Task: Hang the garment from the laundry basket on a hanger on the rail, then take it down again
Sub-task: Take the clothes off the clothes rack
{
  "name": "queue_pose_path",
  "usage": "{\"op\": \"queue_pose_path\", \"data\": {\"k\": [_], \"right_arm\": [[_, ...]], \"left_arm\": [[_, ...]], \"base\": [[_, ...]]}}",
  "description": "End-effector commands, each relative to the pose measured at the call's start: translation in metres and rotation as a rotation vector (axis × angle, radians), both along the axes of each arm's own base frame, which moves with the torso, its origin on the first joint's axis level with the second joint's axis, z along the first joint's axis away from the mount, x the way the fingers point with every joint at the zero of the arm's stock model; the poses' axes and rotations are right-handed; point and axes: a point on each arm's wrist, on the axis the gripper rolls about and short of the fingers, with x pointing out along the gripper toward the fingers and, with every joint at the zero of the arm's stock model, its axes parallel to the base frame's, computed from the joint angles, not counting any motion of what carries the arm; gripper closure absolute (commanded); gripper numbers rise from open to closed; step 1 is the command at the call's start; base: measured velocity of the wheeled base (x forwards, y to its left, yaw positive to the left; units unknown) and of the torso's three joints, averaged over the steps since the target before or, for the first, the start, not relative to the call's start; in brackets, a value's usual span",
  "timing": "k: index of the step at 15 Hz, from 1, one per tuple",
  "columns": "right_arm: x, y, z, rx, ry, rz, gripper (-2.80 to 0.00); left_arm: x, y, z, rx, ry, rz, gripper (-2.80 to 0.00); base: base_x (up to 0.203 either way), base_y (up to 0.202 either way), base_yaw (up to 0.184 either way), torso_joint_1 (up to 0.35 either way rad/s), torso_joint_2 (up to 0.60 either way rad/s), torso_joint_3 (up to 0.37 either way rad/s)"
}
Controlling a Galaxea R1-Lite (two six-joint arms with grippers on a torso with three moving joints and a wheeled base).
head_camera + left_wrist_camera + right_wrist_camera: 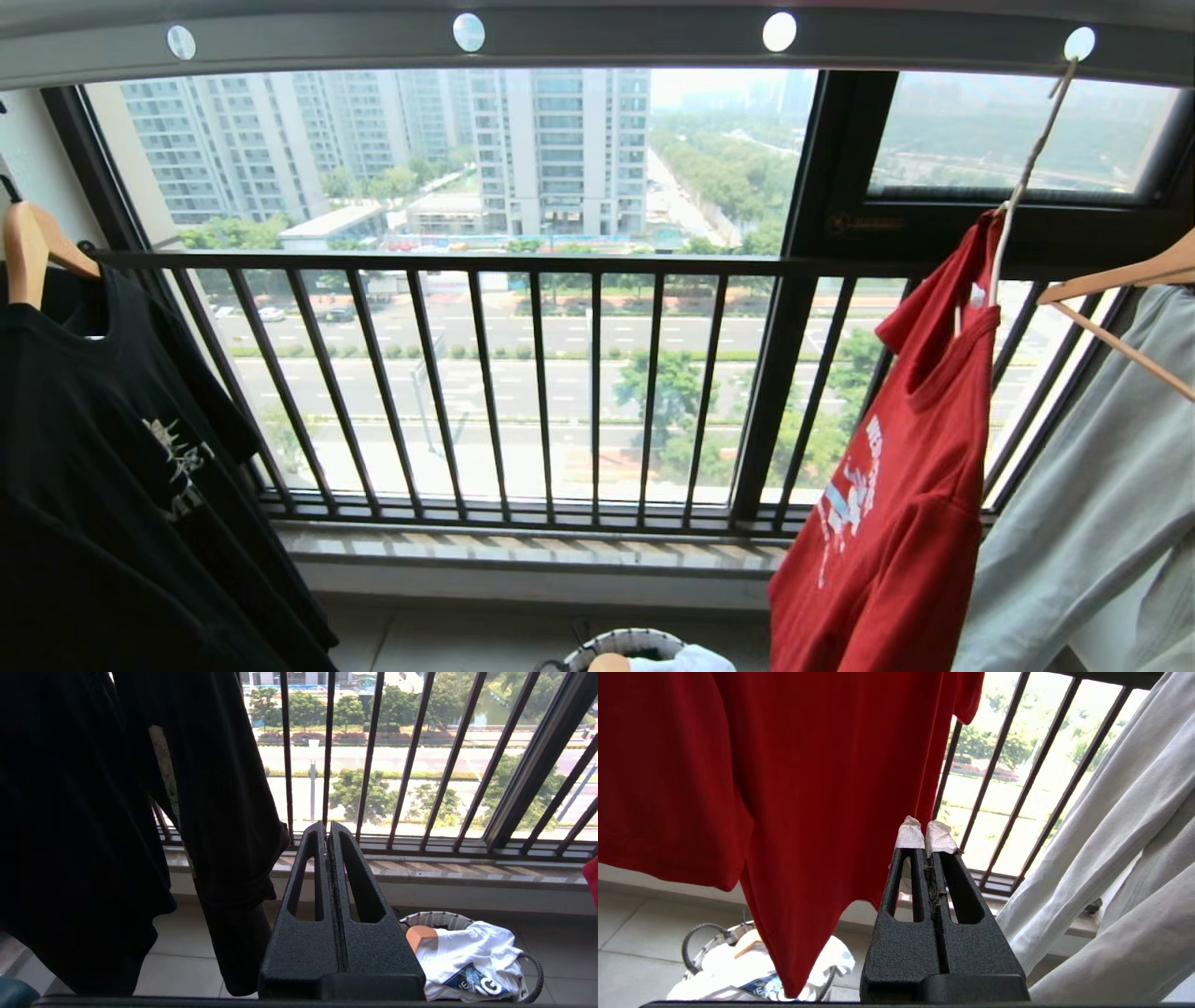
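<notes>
Garment: the bright red short-sleeved T-shirt [896,495] with a white and light-blue print hangs at about 4 o'clock in the head view, bunched and slanting, its collar high against the hook.
Hanger: a thin pale off-white wire hanger [1022,182] carries the shirt; its long hook runs up to the rail at 1 o'clock.
Rail: the long grey overhead bar [607,37] pierced by round holes spans the top, at 12 o'clock.
Laundry basket: the small round basket with a white, dark-trimmed rim [624,644] sits on the tiled floor at 6 o'clock, holding a white cloth [467,956].
Left claw: the left claw [327,833] is closed, fingers pressed together, empty, beside a black T-shirt [112,485] on a wooden hanger [33,247].
Right claw: the right claw [927,830] is closed on nothing, its taped tips just beside the red shirt's hem, between it and a pale grey garment [1083,523] hanging at 3 o'clock.
Backdrop: a black barred window railing [523,373] stands behind everything.
</notes>
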Motion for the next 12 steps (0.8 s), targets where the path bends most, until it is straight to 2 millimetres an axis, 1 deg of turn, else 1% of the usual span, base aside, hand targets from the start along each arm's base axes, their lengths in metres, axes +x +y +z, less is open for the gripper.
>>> {"op": "queue_pose_path", "data": {"k": [1,5,12], "right_arm": [[0.0009,-0.0001,-0.0058,-0.028,0.040,-0.003,0.00],[0.0008,-0.0002,-0.0059,0.087,0.049,-0.006,0.00],[0.0008,-0.0002,-0.0059,0.087,0.049,-0.006,0.00]], "left_arm": [[0.0002,0.0000,0.0000,-0.001,0.002,0.001,0.00],[0.0002,0.0000,0.0000,-0.001,0.002,0.001,0.00],[0.0002,0.0000,0.0000,-0.001,0.002,0.001,0.00]], "base": [[0.000,0.000,0.000,0.000,0.00,0.000],[0.000,0.000,0.000,0.000,0.00,0.000],[0.000,0.000,0.000,0.000,0.00,0.000]]}}
